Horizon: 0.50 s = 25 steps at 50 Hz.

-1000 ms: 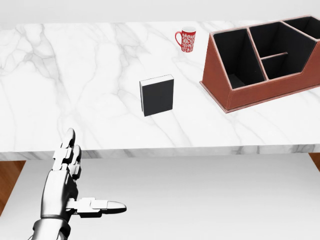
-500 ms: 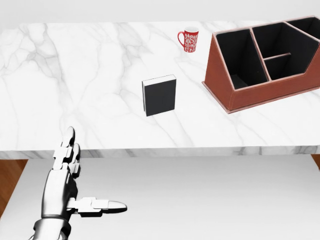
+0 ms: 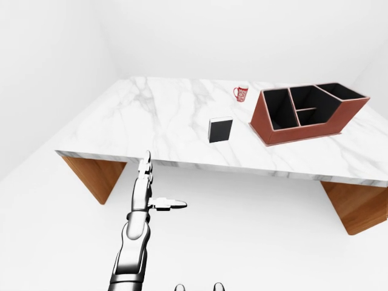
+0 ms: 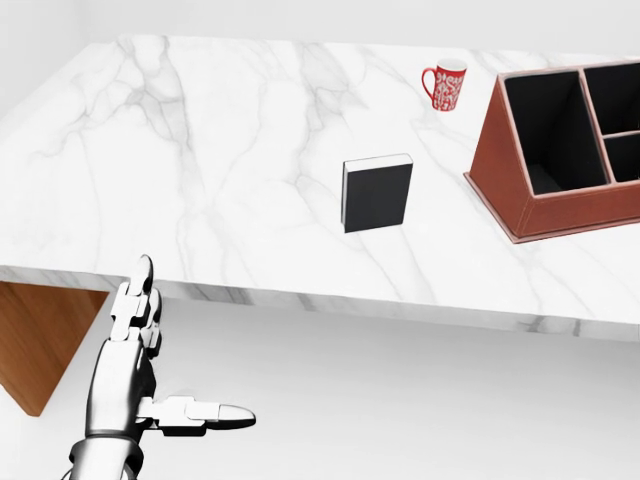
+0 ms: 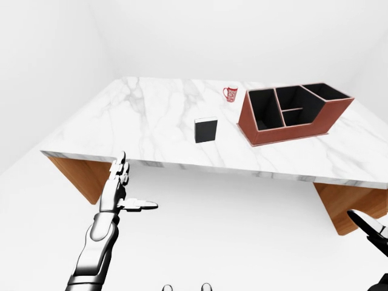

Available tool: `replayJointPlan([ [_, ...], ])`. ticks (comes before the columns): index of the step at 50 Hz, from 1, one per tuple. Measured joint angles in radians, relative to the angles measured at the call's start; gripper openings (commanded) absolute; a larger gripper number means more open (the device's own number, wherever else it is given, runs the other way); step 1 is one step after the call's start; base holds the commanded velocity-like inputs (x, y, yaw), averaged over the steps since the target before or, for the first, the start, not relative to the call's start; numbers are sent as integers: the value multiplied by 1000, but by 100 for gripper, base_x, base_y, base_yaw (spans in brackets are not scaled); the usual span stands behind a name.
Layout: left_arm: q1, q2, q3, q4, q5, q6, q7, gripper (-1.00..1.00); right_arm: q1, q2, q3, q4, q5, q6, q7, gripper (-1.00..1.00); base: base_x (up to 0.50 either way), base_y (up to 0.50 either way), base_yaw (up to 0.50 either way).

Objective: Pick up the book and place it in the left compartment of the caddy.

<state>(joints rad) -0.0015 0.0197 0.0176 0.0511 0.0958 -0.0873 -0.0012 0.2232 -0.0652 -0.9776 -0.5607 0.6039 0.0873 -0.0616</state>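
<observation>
Marble fills a shifted head view: the whole picture has slid rightward since half a second ago, so the camera has moved, not the things. The book (image 4: 377, 194), the red patterned mug (image 4: 446, 86) and the caddy (image 4: 560, 215) all sit further right in that view than before, the caddy now cut off at the right edge, and a wooden support (image 4: 40, 340) has come into sight under the surface (image 4: 200, 150) at lower left. The left hand (image 4: 135, 375) keeps its place at the bottom left of the head view, below the surface's near edge, fingers straight and together, thumb pointing right, holding nothing.

The book is dark-covered with a pale strip of pages along its top and left sides. It rests on the white marble surface, well apart from the hand, to the left of the caddy and below the mug in the view.

The caddy is reddish-brown outside and black inside, with a sloped wall and pale rim. The left-eye view shows four compartments: a long one at left (image 3: 277, 109), two in the middle and one at right. All show only black interiors.

The right hand (image 5: 370, 229) shows only at the right-eye view's lower right corner; whether it is spread or closed cannot be told.
</observation>
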Motion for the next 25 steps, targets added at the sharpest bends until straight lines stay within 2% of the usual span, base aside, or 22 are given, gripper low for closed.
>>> replayJointPlan([
  [25,-1,1,1,7,6,0,1,100,0,4,2,5,-7,0,5,100,0,0,22],
])
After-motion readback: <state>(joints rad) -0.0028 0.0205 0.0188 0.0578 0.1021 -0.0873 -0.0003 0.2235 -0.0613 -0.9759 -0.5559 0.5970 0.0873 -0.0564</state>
